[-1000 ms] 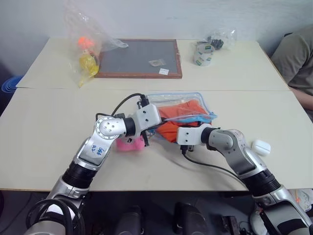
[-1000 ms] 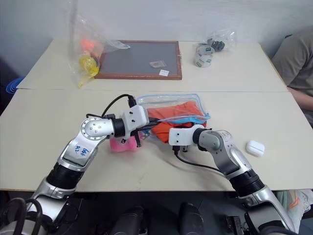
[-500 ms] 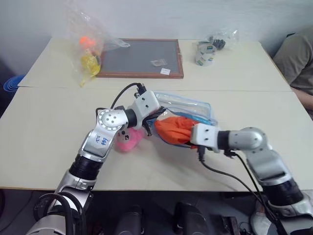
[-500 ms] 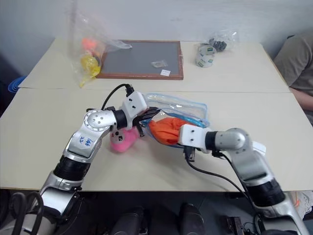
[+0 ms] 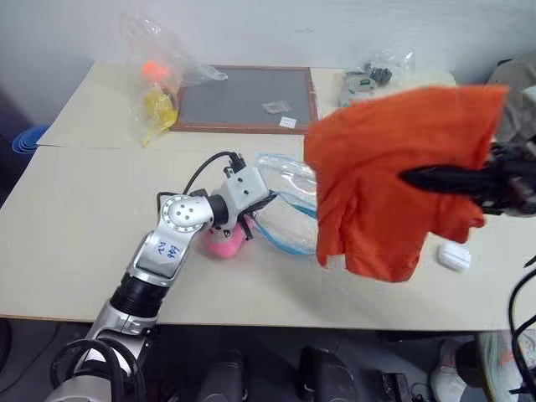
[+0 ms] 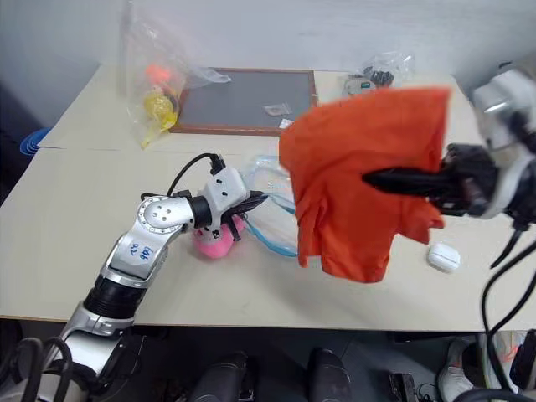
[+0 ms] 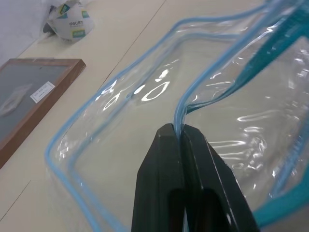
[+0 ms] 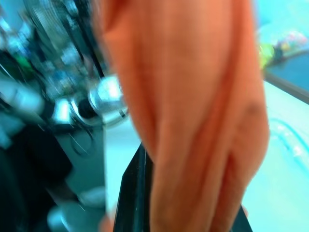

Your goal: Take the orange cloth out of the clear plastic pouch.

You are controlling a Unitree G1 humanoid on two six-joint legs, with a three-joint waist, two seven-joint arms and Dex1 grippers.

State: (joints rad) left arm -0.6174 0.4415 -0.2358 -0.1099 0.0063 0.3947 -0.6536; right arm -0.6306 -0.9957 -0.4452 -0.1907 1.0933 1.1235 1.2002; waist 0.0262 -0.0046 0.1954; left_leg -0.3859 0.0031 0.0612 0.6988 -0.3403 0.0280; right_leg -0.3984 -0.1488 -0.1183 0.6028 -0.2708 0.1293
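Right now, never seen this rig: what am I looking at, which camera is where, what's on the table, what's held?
It is a two-armed humanoid robot with a two-fingered gripper on each arm. The two wide pictures come from a stereo camera on its head, looking down over the arms. The two close-ups come from cameras on the wrists, looking along each gripper's fingers.

The left gripper has its jaws shut on the light-blue rim of the clear plastic pouch, which lies open on the table. The right gripper holds the orange cloth in the air, clear of the pouch.

Also on the table: a pink plush toy beside the pouch, a framed grey board, a thin bag with yellow and orange items, a tape roll and a small white case.
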